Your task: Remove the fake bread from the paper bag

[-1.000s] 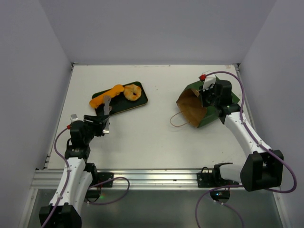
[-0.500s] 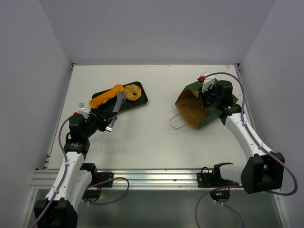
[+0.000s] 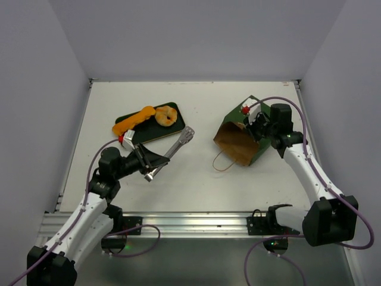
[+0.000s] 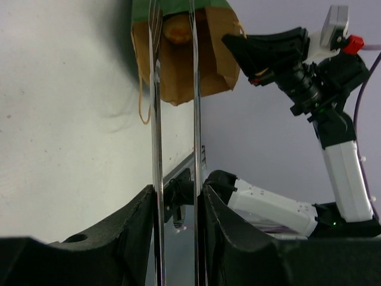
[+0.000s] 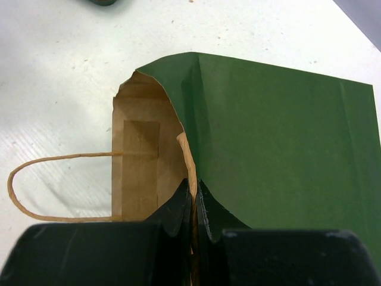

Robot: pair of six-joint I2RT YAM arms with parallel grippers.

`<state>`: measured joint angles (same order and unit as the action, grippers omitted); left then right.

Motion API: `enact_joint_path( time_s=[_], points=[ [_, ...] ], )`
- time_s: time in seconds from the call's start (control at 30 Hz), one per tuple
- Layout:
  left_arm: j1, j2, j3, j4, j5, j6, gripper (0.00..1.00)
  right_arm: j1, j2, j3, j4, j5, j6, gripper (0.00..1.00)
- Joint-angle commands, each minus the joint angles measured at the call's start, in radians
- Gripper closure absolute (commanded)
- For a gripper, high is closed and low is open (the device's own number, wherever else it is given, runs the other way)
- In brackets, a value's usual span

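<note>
The white table (image 3: 196,98) carries everything, and two arms reach over it from its near edge. One paper bag (image 3: 239,140) lies tipped on its side towards the right of the table, dark green outside and brown kraft inside, its mouth facing left towards the left arm. The right gripper (image 3: 252,123) is clenched on the upper rim of the bag's mouth; the right wrist view shows its two fingers pinching the paper edge between them. One dark green flat tray (image 3: 153,131) lies well apart from the bag on the left half of the table. The left gripper (image 3: 187,134), holding a pair of long metal tongs, hangs between the tray and the bag, pointing at the bag's mouth; the tongs' arms stand a narrow gap apart with nothing between them. Three pieces of fake bread show: one long orange loaf (image 3: 133,121) and one golden round roll (image 3: 166,116) lie just beside each other on the tray, and one golden-brown piece (image 4: 177,28) sits deep inside the bag. One twine handle (image 3: 221,159) loops out onto the table.
</note>
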<state>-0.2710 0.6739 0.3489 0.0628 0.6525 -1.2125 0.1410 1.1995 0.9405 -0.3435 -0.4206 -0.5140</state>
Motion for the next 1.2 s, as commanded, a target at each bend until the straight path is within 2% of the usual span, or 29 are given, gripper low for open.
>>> enact_joint_path(
  time_s=[0.0, 0.37, 0.47, 0.6, 0.83, 1.17],
  points=[
    [-0.060, -0.008, -0.037, 0.063, 0.039, 0.030, 0.61, -0.004, -0.025, 0.018, -0.026, -0.093, -0.073, 1.00],
    [-0.382, 0.148, 0.041, 0.166, -0.129, 0.036, 0.62, -0.007, 0.003, 0.029, -0.019, -0.064, -0.029, 1.00],
    [-0.465, 0.249, 0.074, 0.230, -0.201, 0.033, 0.62, -0.007, -0.003, 0.017, -0.005, -0.067, -0.017, 1.00],
    [-0.562, 0.458, 0.175, 0.292, -0.307, 0.045, 0.63, -0.007, -0.008, 0.004, -0.002, -0.066, -0.011, 1.00],
    [-0.591, 0.742, 0.433, 0.273, -0.436, 0.071, 0.64, -0.006, -0.014, -0.008, 0.026, -0.049, 0.022, 1.00],
    [-0.593, 1.038, 0.650, 0.221, -0.594, 0.067, 0.63, -0.006, -0.023, -0.019, 0.061, -0.049, 0.081, 1.00]
  ],
)
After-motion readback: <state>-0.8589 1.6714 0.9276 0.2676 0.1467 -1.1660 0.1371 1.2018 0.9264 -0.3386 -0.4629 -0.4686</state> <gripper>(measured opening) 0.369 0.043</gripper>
